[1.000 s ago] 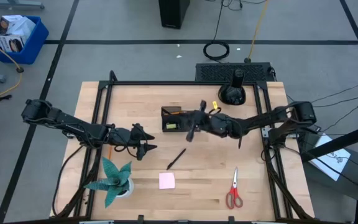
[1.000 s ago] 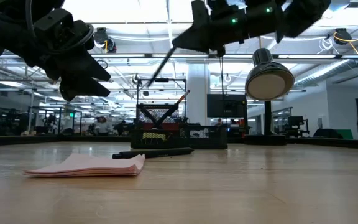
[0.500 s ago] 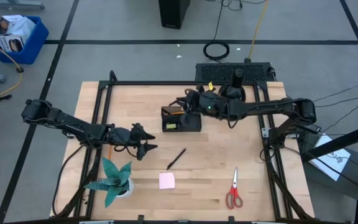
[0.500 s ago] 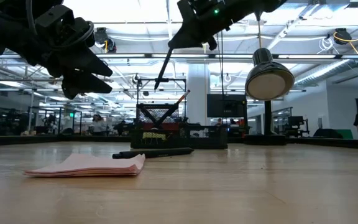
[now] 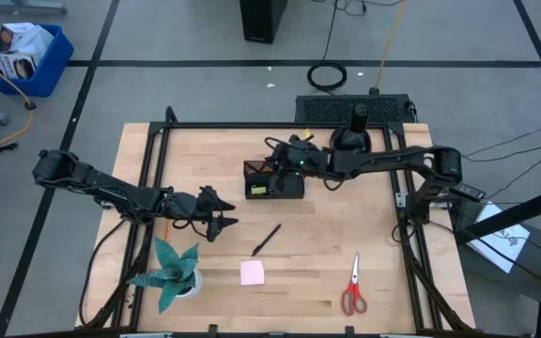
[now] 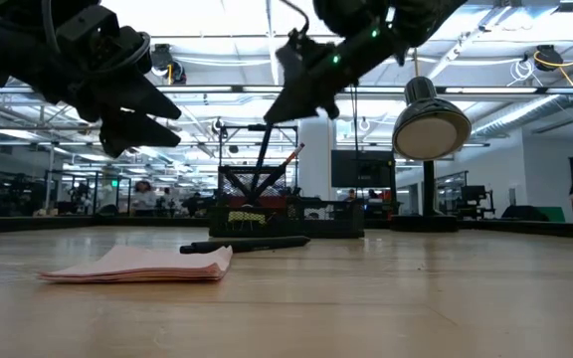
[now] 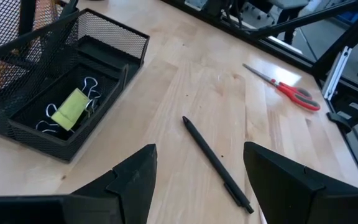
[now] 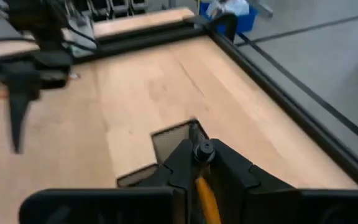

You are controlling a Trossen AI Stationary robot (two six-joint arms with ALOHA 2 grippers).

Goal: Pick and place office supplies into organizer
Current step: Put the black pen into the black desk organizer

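While the right gripper [image 5: 280, 160], fingers closed on 1 black pen [image 6: 264, 159], hangs over the organizer [image 5: 272, 179] at table centre-far, lower it upright into the tall section before releasing.

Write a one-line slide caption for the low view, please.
Right claw lowers a black pen into the organizer; a second pen lies beside pink sticky notes.

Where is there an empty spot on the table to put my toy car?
Bare wood lies between the scissors and the organizer, and between the sticky-note pad and scissors. It is crowded around the plant, left gripper and pen.
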